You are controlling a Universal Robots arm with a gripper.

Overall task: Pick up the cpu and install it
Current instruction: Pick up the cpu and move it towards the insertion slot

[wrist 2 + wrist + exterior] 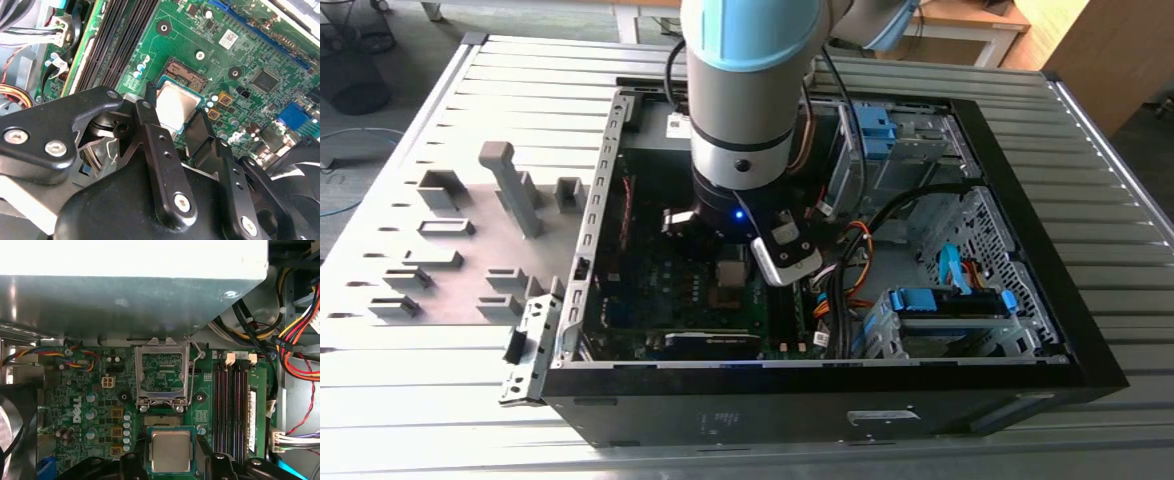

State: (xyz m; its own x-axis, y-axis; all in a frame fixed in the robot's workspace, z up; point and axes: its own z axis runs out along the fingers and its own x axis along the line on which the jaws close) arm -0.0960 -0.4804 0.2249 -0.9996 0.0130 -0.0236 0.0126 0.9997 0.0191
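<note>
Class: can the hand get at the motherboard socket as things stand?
Probably yes: the bracket is flipped open, and the hand, gripping the cpu, hangs close over the bare socket.

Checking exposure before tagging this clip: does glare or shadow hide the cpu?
Second wrist view: the cpu glares pale, outline readable. First wrist view: the cpu is evenly lit, but the case wall blows out white. Exterior view: the motherboard lies in dim shadow.
</note>
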